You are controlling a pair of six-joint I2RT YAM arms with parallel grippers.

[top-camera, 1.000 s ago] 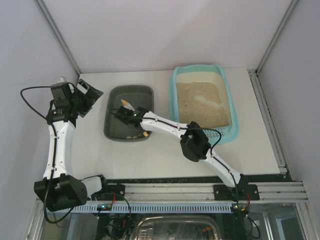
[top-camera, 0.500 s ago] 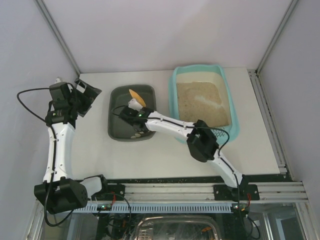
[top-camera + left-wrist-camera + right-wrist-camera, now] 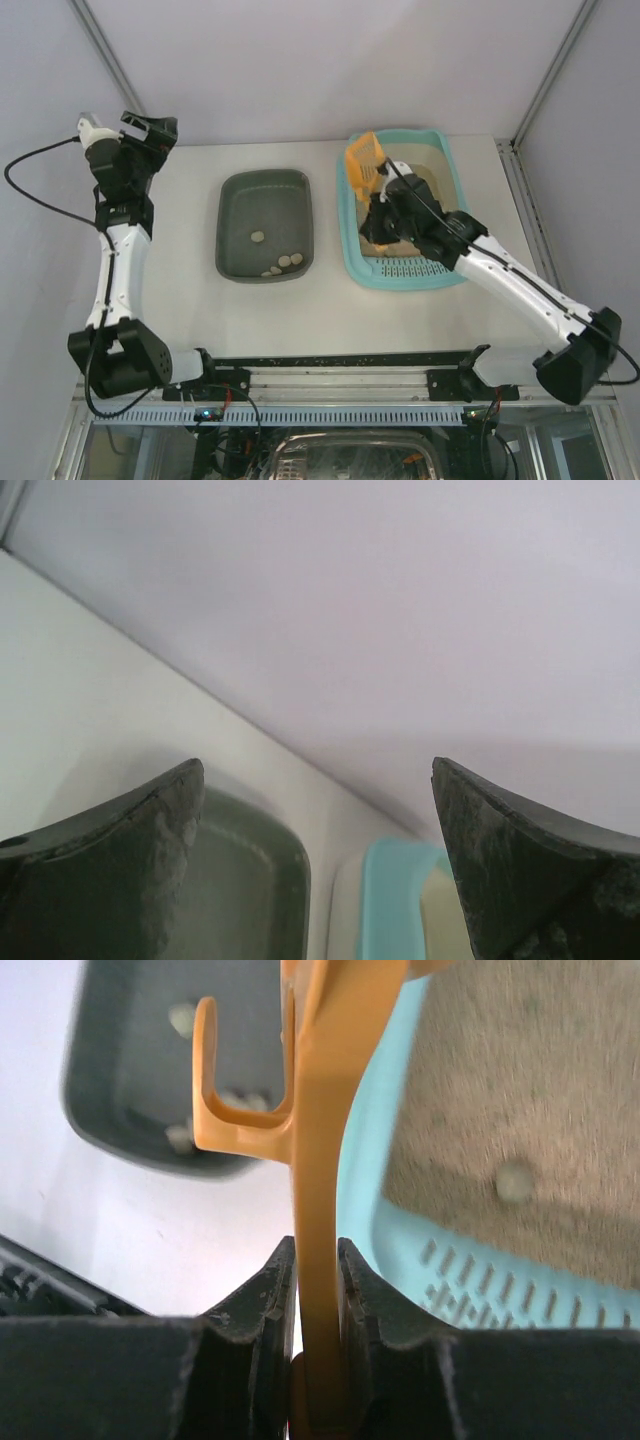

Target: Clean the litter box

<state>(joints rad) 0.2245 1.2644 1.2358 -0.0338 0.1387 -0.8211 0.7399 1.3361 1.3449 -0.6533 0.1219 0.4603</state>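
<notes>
**Clerk:** Item one, location?

**Arm:** Litter box [image 3: 408, 273], light teal. It stands on the desk [image 3: 180, 290], right of centre in the overhead frame. The grey tub [image 3: 263, 225] is to its left, with a strip of bare desk between them.

**Clerk:** Orientation?

**Arm:** The long axis runs top to bottom of that frame. The perforated end points to the lower edge. Contents: beige litter, with one pale lump [image 3: 513, 1182] lying on it.

**Clerk:** Right side?

**Arm:** My right fingers [image 3: 255, 1310] are clenched on the handle of an orange scoop [image 3: 363, 160]. Its blade is over the box's upper left corner.

**Clerk:** Left side?

**Arm:** My left fingers [image 3: 120, 870] are spread wide, grasping nothing, at the upper left of the overhead frame.

**Clerk:** Tub contents?

**Arm:** A few pale pellets [image 3: 283, 264].
</notes>
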